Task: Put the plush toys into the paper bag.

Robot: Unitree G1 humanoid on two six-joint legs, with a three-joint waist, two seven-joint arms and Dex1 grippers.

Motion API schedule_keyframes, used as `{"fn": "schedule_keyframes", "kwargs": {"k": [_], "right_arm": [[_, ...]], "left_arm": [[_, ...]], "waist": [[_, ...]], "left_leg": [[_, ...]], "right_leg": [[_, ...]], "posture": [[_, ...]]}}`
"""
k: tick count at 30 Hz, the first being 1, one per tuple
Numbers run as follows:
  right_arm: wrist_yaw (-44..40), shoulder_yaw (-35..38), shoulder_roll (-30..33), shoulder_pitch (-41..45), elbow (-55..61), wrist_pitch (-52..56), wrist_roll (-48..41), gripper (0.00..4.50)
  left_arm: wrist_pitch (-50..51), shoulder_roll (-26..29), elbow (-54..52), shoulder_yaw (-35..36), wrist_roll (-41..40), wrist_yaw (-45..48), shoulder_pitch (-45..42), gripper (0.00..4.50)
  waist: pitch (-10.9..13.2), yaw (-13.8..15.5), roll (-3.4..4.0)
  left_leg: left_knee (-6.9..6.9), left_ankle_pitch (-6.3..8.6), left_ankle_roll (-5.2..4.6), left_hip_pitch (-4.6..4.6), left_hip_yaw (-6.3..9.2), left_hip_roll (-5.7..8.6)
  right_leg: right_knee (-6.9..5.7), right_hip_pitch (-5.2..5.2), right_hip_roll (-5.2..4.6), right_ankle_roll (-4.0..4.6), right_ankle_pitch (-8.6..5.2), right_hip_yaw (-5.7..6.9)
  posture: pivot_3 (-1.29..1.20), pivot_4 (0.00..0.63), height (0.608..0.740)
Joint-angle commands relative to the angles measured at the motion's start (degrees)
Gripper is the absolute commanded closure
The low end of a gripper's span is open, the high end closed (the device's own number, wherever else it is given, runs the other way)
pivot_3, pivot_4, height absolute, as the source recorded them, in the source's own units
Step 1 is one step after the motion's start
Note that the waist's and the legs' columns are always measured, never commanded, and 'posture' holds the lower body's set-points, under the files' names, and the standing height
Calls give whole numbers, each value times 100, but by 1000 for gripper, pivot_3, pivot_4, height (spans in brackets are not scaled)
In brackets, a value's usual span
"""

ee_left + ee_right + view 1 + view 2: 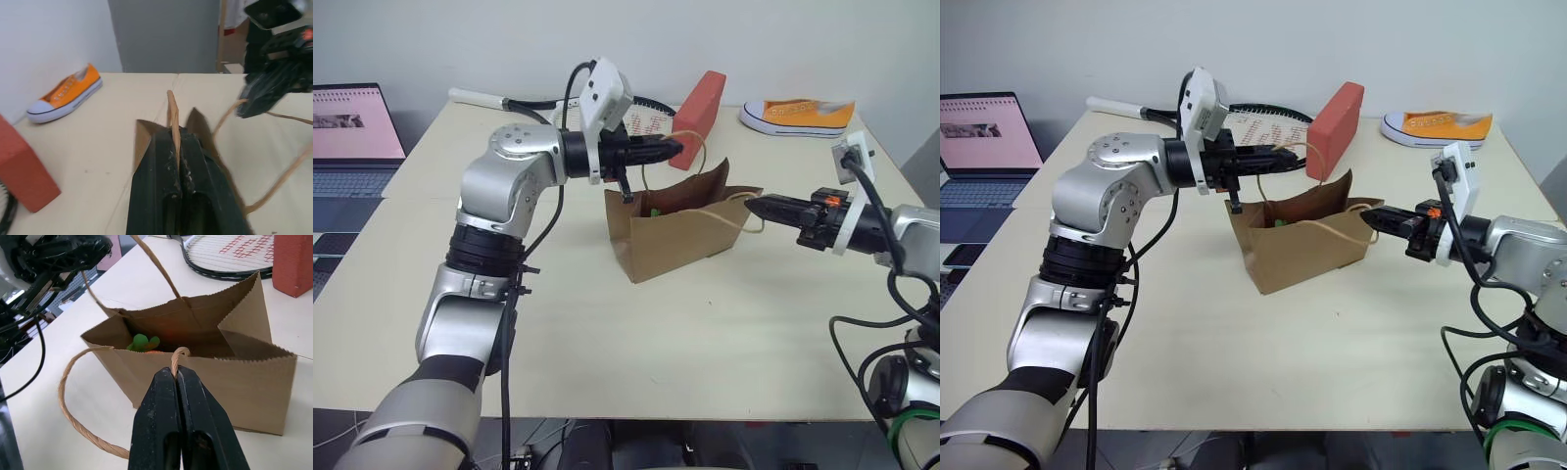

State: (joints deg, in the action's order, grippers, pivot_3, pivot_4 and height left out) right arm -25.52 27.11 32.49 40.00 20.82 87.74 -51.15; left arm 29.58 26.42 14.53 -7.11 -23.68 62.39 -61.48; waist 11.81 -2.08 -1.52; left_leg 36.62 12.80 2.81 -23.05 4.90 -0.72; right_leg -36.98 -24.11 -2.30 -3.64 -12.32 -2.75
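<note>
The brown paper bag (675,235) stands open at the middle of the table. Inside it lies the orange carrot plush toy, its green tuft (142,341) showing at the bottom. My left gripper (675,149) points level over the bag's far side, shut on one tan cord handle (172,112). From the right, my right gripper (751,206) reaches the bag's near rim and is shut on the other cord handle (68,406). Both handles are pulled apart, holding the mouth open.
A red block (698,106) stands just behind the bag. Beside it lies a racket (646,117), and an orange-and-white sneaker (798,116) sits at the far right. A laptop (347,132) is off the table's left edge.
</note>
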Motion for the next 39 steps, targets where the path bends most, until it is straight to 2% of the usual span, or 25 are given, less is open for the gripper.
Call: {"fn": "schedule_keyframes", "kwargs": {"k": [1,7,10,13,17,20,24,28,39], "right_arm": [[190,106,16,212,-8,-254,27,3282],[107,221,350,502,-122,-296,-126,1136],[-246,216,929,527,-231,-578,-106,100],[-772,-72,1614,244,-233,-1295,233,0],[-1884,-467,2456,-630,-2,-2992,992,0],[-2551,-439,2694,-1185,249,-3663,1011,0],[-2809,-436,2644,-1512,774,-3490,423,0],[-2706,-657,2509,-1573,1098,-3372,42,0],[-2441,-984,2544,-1407,1273,-3298,-337,0]], "left_arm": [[-163,4,13,109,19,122,-142,3627],[-220,288,46,319,27,209,-154,1819],[-121,616,-271,447,-23,265,102,923],[-50,842,-504,596,-76,205,372,28],[167,1102,-1003,926,-254,63,984,28],[303,1171,-1316,1209,-375,-220,1465,28],[453,1005,-2005,1483,-734,-492,2287,28],[446,844,-2101,1523,-910,-578,2684,28],[-103,594,-1150,1404,-621,-618,2564,28]], "waist": [[1,7,1],[2,8,3],[3,11,4],[4,15,6],[4,13,5],[4,-15,6],[3,-29,5],[3,14,4],[3,37,4]], "left_leg": [[-1,0,0,0,0,0],[-2,0,0,0,1,0],[-7,0,0,-1,1,0],[-15,0,0,0,-2,0],[-22,0,0,4,-1,-3],[-23,0,0,6,-9,-5],[-20,-1,1,12,-8,-8],[-13,-1,1,11,-8,-7],[-4,0,1,7,-8,-6]], "right_leg": [[0,0,0,0,0,0],[0,-1,0,0,0,0],[3,-2,0,0,0,1],[7,-4,-1,1,-1,-1],[7,-2,0,5,-6,3],[8,-4,-1,4,-6,-2],[3,1,0,2,-4,0],[3,4,-1,2,-4,0],[5,5,0,2,-3,0]], "posture": [[0,150,740],[0,150,740],[0,150,740],[0,150,740],[0,150,740],[0,150,740],[0,150,740],[0,150,740],[0,150,740]]}}
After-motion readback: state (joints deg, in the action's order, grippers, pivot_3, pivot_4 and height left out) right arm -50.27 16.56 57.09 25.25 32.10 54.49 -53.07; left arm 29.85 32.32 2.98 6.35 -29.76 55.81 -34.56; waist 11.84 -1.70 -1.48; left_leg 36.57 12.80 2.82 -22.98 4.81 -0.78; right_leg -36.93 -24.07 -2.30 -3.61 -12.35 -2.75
